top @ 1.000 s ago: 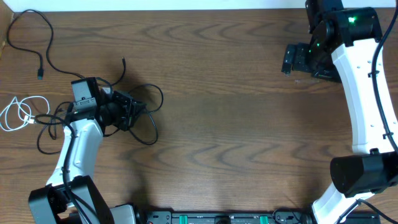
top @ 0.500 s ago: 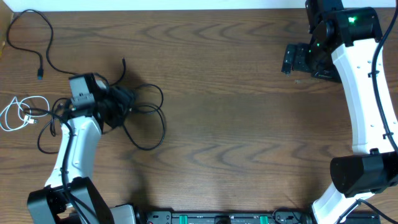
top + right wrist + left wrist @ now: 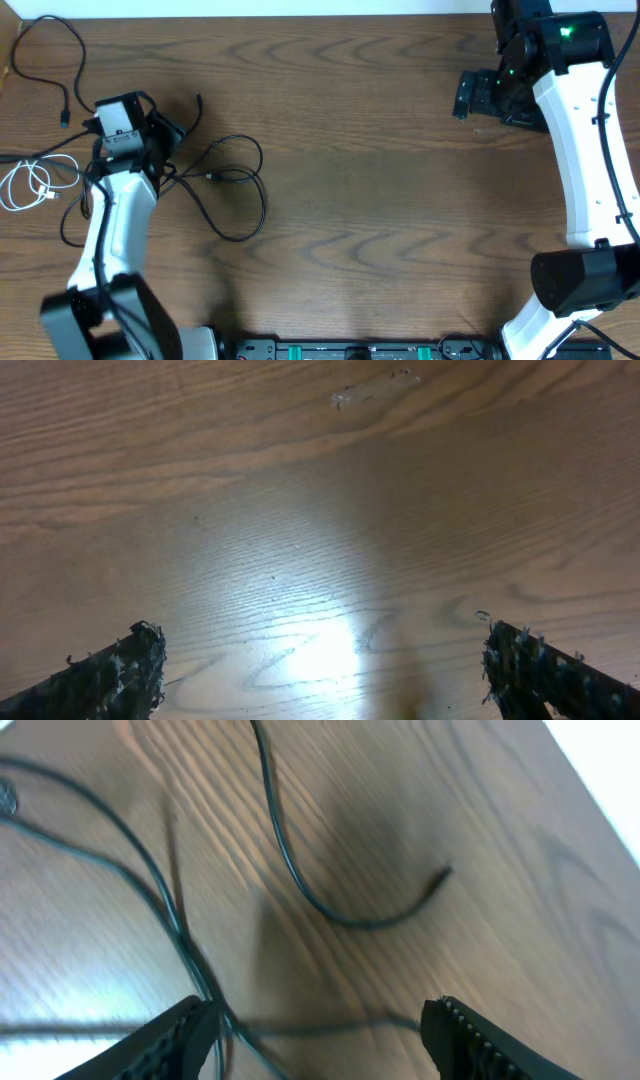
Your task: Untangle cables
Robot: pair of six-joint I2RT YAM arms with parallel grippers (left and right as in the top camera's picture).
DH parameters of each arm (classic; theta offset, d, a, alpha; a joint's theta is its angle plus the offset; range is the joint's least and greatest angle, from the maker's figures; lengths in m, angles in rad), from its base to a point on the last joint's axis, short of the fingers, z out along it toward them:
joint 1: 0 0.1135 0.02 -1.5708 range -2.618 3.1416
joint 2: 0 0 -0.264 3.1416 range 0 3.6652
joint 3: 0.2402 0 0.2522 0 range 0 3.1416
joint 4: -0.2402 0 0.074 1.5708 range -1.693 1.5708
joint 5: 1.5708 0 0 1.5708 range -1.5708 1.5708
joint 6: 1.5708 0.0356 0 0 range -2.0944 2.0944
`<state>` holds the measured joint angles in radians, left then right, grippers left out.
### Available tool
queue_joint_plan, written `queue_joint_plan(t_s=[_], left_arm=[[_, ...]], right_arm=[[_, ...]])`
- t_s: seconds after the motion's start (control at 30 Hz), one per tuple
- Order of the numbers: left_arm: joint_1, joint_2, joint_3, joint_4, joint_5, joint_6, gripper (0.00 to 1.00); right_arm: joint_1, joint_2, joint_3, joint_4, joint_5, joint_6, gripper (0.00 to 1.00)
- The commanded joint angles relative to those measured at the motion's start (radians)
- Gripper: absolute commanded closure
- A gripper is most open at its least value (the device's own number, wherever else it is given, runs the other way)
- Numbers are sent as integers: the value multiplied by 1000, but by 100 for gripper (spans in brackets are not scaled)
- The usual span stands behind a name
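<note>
While poised over the worktop [image 3: 380, 200], holds the left gripper [image 3: 320, 1020] spread apart, clamped on nothing. Meets strands of the tangled black cables [image 3: 235, 190] just below its fingers [image 3: 180, 1032], a loose curled end [image 3: 345, 917] just ahead of the tips, wider loops farther out beyond them. Has the coiled white cable [image 3: 30, 182] behind that gripper, beside the arm, and a separate black cable [image 3: 62, 60] running from one side under the gripper. Holds the right gripper [image 3: 330, 665] wide apart too, far from every cable, above bare wood with a small pale smear [image 3: 372, 388] ahead.
</note>
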<state>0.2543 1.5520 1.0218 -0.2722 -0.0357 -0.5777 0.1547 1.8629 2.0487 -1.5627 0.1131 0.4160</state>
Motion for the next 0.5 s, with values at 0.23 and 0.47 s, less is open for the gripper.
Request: queue_joint_plan(t_s=[0.23, 0.47], left_arm=[[4, 229, 313, -357, -4, 160, 25], [-2, 238, 550, -518, -2, 146, 16]], right_arm=[[-3, -6, 16, -1, 15, -6, 1], [-3, -6, 16, -1, 15, -6, 1]])
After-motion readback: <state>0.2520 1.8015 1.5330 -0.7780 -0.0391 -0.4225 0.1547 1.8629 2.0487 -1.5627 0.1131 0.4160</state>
